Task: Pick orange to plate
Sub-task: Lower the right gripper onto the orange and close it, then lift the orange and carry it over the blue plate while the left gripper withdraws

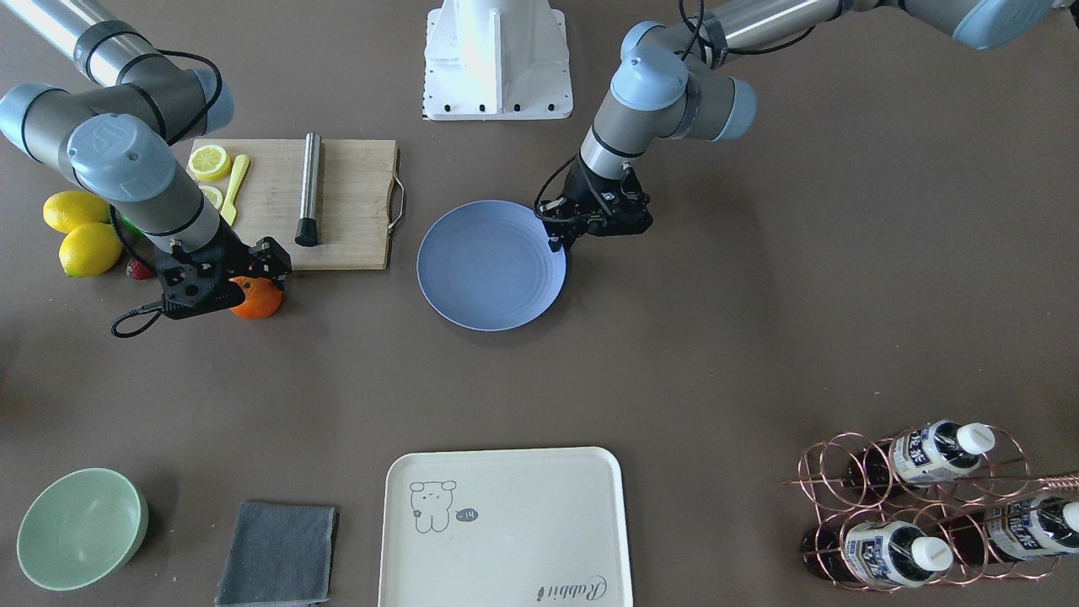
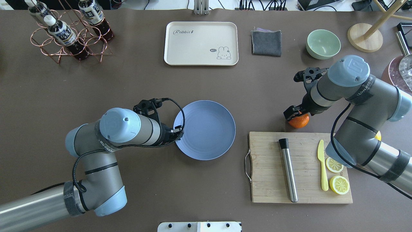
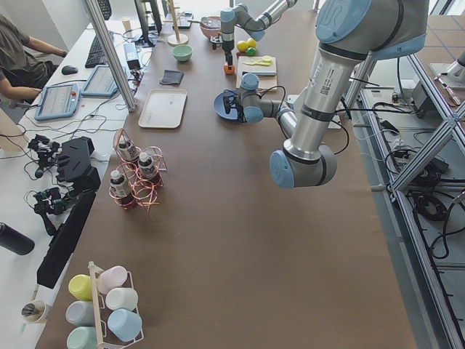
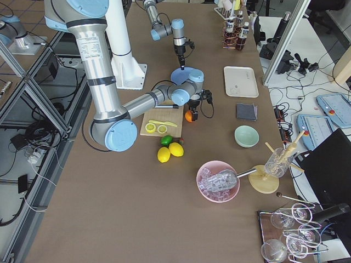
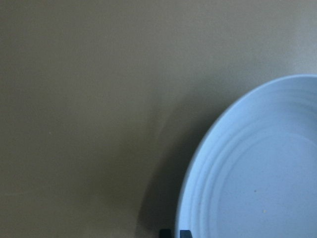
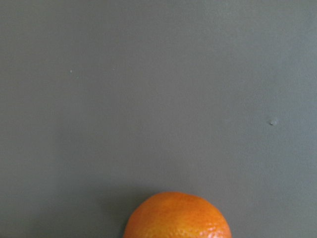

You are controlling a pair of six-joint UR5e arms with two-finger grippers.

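The orange (image 2: 299,121) sits on the brown table just beyond the cutting board's far corner; it also shows as the orange (image 1: 260,299) and, at the bottom edge of the right wrist view, as the orange (image 6: 177,215). My right gripper (image 2: 294,113) is down over the fruit and looks open; no fingers appear in its wrist view. The blue plate (image 2: 209,129) lies flat at the table's middle with nothing on it. My left gripper (image 1: 560,239) is at the plate's near-left rim (image 5: 198,163), its dark fingertips (image 5: 166,233) pinched together on that edge.
A wooden cutting board (image 2: 267,167) carries a steel muddler (image 2: 287,169), a yellow knife (image 2: 323,167) and lemon slices (image 2: 338,184). Whole lemons (image 1: 80,232) lie by the right arm. A cream tray (image 2: 201,43), grey cloth (image 2: 266,42), green bowl (image 2: 323,43) and bottle rack (image 2: 67,32) line the far side.
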